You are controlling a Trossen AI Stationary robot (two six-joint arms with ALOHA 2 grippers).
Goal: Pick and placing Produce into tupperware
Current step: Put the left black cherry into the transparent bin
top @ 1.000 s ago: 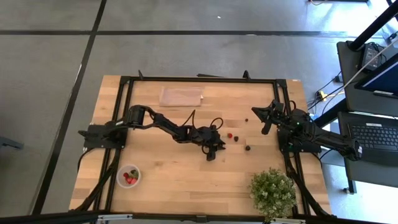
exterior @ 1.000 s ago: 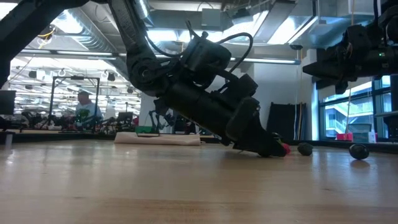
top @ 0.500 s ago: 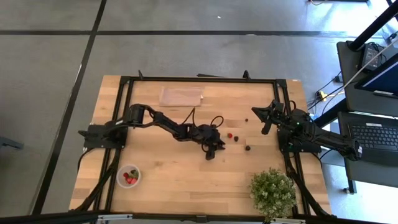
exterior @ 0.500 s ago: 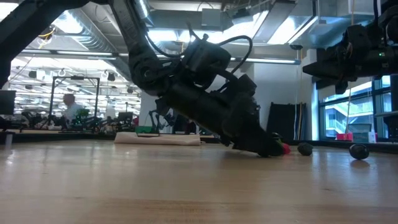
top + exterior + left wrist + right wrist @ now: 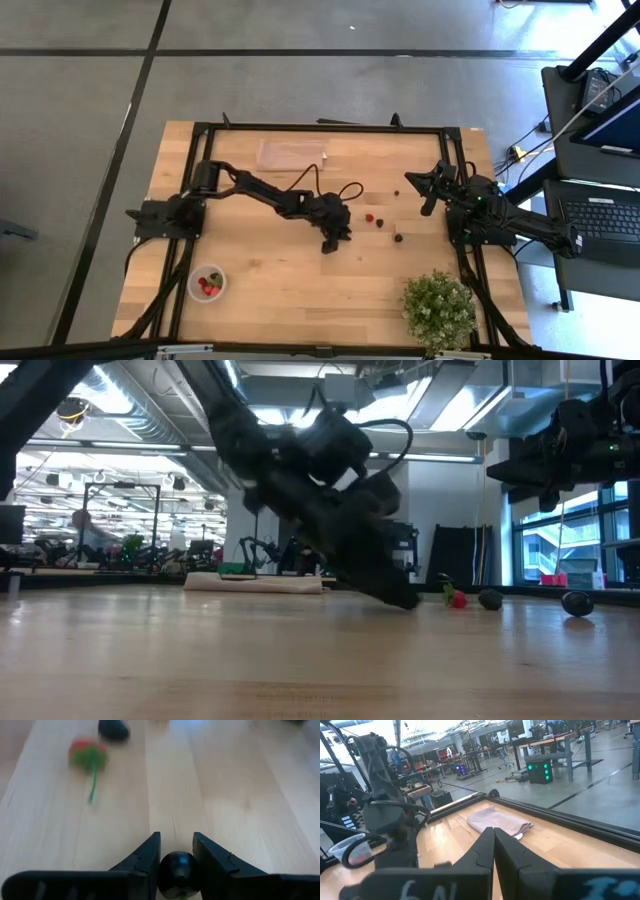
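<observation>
A dark berry (image 5: 177, 868) is pinched between the two fingers of the left gripper (image 5: 176, 857), which is held low over the middle of the table (image 5: 270, 285). Just beyond it, a strawberry (image 5: 87, 756) with a green top and stalk is seen lying on the wood, with a second dark berry (image 5: 114, 730) close beside it. From above, a small red fruit and a dark berry are seen just to the right of the left gripper (image 5: 329, 242), and another dark berry (image 5: 398, 238) lies a little farther right; a further tiny dark fruit (image 5: 396, 194) lies apart, toward the right arm. The tupperware (image 5: 207, 283) is placed near the table's front left corner, well apart from the gripper, and red and dark fruit is already held in it. No object is seen between the gripper and the tub. A folded cloth (image 5: 291, 155) is laid at the far edge, and a potted plant (image 5: 439, 309) stands at the front right corner. The right gripper (image 5: 493, 851) is held raised at the right side of the table (image 5: 425, 188), its fingers pressed together on nothing.
</observation>
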